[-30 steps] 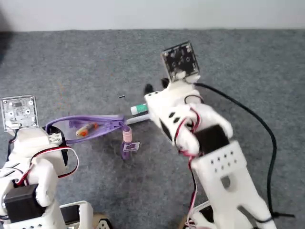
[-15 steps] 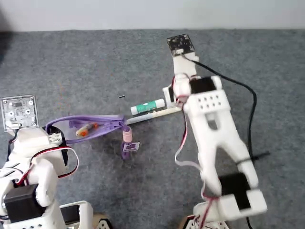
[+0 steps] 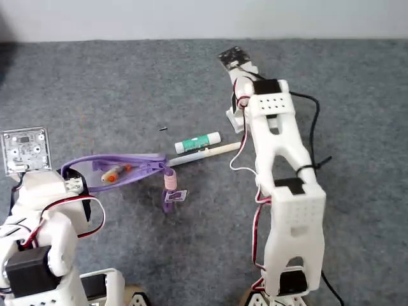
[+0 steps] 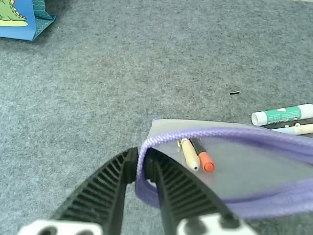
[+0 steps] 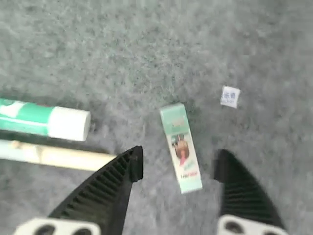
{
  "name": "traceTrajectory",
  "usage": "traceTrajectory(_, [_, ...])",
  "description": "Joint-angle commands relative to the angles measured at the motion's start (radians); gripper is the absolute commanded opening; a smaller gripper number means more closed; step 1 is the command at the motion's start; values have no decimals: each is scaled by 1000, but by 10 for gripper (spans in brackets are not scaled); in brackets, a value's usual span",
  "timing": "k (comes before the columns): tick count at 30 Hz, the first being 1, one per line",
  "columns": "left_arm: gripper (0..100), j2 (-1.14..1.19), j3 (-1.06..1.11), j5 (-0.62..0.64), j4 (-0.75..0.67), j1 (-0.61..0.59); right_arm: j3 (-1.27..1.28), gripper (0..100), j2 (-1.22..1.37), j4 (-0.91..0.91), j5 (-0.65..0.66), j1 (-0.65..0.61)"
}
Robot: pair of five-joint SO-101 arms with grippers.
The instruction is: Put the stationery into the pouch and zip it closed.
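A clear purple pouch (image 3: 118, 169) lies open at the left, with an orange marker (image 3: 113, 174) and a cream pen (image 4: 190, 154) inside. My left gripper (image 4: 142, 165) is shut on the pouch's end rim. The zipper pull with a pink charm (image 3: 169, 181) hangs at the pouch's other end. A green glue stick (image 3: 197, 142) and a long cream pen (image 3: 205, 153) lie on the mat beside the pouch mouth. My right arm (image 3: 274, 140) stretches to the far middle. My right gripper (image 5: 181, 159) stands open just above a small green eraser (image 5: 181, 147), one finger on each side.
Grey carpet covers the table. A white paper scrap (image 5: 229, 96) lies near the eraser and a tiny black bit (image 3: 164, 129) beyond the pouch. A blue box with a dinosaur picture (image 4: 19, 17) sits far off in the left wrist view.
The right arm has swung away from the pen and glue stick and come down low over the mat, uncovering both. The left arm and the pouch have not moved.
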Motion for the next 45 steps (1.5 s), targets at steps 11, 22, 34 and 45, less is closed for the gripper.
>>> traceTrajectory(11, [11,14,48,9,-2,0,-549,266,429,59,74,53])
traceTrajectory(22, [11,14,50,9,-2,0,-689,32,495,214,72,61])
traceTrajectory(34, [11,14,51,9,-12,0,-996,14,495,510,-23,31])
traceTrajectory(45, [11,14,53,9,-15,0,-904,178,503,510,-25,21])
